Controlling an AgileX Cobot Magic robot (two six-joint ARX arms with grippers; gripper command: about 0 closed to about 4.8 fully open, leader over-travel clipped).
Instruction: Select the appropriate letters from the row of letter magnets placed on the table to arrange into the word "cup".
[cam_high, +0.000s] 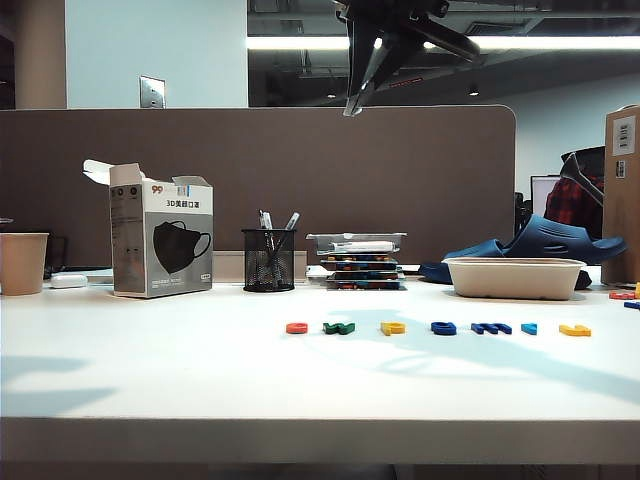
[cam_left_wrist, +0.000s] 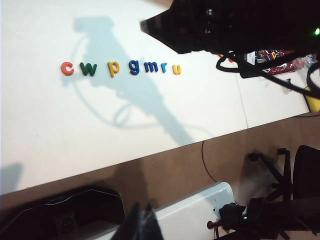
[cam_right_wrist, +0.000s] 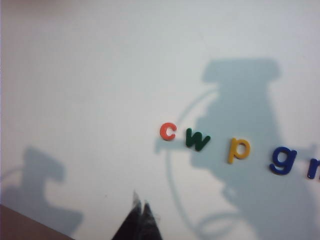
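The letter row (cam_high: 436, 328) lay alone on open bench (cam_high: 200, 370), with bare white surface in front and to its left. Behind it stood the mask box (cam_high: 161, 240), pen cup (cam_high: 268, 259), stacked trays (cam_high: 358, 260) and a beige tray (cam_high: 515, 277). Both the right gripper (cam_right_wrist: 140, 212) and left gripper (cam_left_wrist: 141, 220) hung well above, jaws closed.

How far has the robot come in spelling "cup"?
Nothing looks done: all seven letters lie in one row on the table, reading c, w, p, g, m, r, u. The right claw, shut and empty, hangs above the table near the red c. The left claw holds nothing. Left: picking c, the yellow u and yellow p, then arranging them.
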